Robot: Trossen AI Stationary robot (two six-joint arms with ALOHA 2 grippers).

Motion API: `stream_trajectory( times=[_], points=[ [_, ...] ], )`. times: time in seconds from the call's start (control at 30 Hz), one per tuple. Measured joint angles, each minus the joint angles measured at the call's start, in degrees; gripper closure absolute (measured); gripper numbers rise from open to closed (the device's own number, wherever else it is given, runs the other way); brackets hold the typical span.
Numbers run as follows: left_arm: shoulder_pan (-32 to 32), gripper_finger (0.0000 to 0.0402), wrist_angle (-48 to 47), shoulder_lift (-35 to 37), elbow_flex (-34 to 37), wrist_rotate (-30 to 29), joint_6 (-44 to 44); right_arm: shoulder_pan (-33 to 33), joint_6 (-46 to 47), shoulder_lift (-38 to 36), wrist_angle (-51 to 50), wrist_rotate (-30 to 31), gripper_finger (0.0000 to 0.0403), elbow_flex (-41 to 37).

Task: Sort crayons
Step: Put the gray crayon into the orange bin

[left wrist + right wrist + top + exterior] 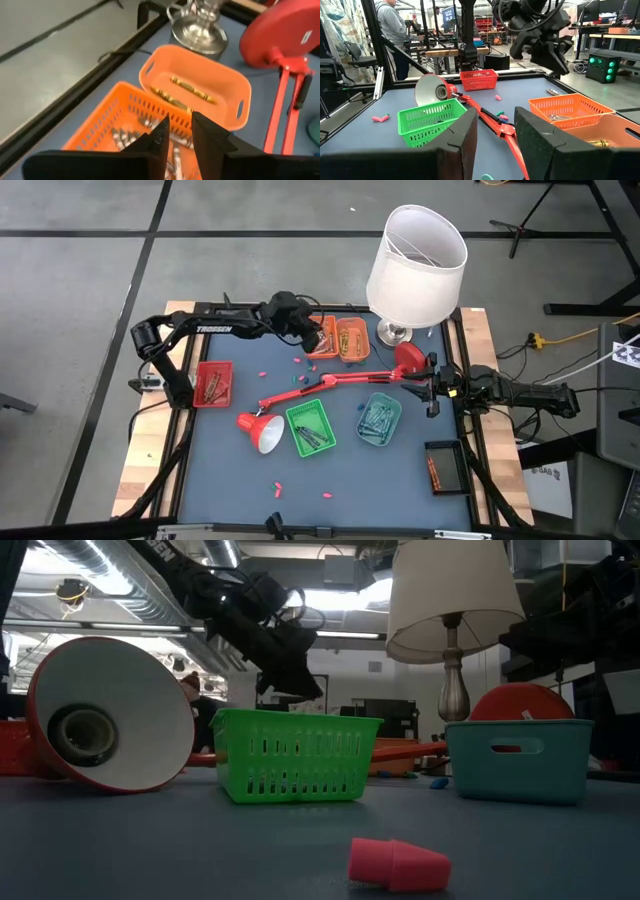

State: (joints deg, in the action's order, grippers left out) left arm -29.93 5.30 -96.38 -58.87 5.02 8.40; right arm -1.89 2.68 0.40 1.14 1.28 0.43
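Left gripper (179, 131) hovers over the orange basket (107, 125), fingers (209, 135) slightly parted, holding nothing. Grey crayons (145, 137) lie in that basket; two yellow crayons (187, 89) in the orange tub (240, 90) beside it. Right gripper (495, 135) waits at the tabletop (400, 470) edge, fingers apart, empty. Six containers in all.

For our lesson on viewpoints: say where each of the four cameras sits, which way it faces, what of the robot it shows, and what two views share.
High: overhead, straight down on the table; both arms.
Low: tabletop height, level across; left hand beyond the green tray.
Left wrist: on the left arm, down past its fingers into the orange mesh tray.
Right wrist: on the right arm, across the table past its open fingers.
Shared: low and right wrist both show the green tray.
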Motion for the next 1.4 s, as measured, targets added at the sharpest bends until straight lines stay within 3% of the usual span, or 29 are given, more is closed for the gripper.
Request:
stream_trajectory(
  times=[0.17,0.43,0.57,0.77,1.03,1.4],
  points=[
    [-2.50,0.0324,2.62,0.00,0.00,-0.05,0.00,0.00,0.02,0.00,0.01,0.00,0.0274,-0.02],
    [-11.48,0.0326,1.42,0.00,0.00,0.15,0.02,0.00,0.02,-0.01,0.01,0.00,0.0274,-0.02],
    [-16.07,0.0326,-3.44,0.00,-0.02,0.20,-0.68,-0.01,0.01,0.00,0.01,0.00,0.0274,-0.01],
    [-20.92,0.0327,-15.41,0.00,-0.02,0.01,-12.16,-0.01,0.01,-0.02,0.00,0.00,0.0274,-0.02],
    [-22.36,0.0327,-24.04,0.01,0.51,-4.90,-25.09,0.00,0.00,-0.01,0.01,0.00,0.0274,-0.02],
    [-22.29,0.0327,-24.16,0.02,5.43,-4.89,-30.01,0.00,0.02,0.00,0.00,0.00,0.0274,-0.01]
  ],
)
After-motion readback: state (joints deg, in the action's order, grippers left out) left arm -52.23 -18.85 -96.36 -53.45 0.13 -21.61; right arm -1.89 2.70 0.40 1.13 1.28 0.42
